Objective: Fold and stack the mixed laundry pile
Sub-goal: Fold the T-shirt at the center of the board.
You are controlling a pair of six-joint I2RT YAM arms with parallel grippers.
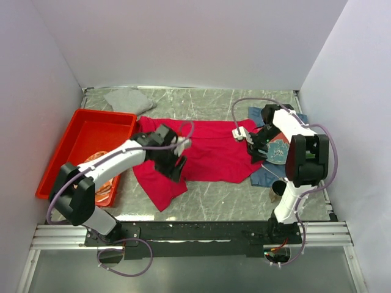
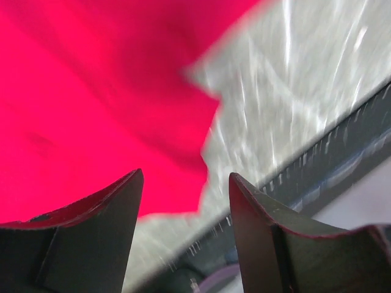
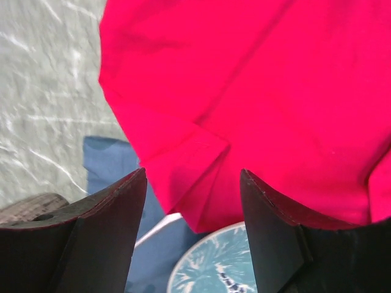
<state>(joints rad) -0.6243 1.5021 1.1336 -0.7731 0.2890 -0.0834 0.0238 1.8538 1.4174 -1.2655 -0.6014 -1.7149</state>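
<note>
The shirt [image 1: 214,149] lies flat on the bench [image 1: 208,195]. The left pincer [image 1: 177,163] and right pincer [image 1: 255,149] hang open over it, holding nothing. Next they should pinch its edges to fold.

Past the jaws of the left gripper [image 2: 186,176] everything is smeared. The shirt [image 2: 91,91] there shows no sharp hem and runs off the top and left edges. Ahead of the right gripper [image 3: 192,174] the shirt is cropped above and to the right. A patterned plate [image 3: 211,265] between its jaws is cut off below. A brown thing [image 3: 27,206] outside one jaw is too hidden to name. From above, the right arm covers part of the patterned cloth [image 1: 107,186].
</note>
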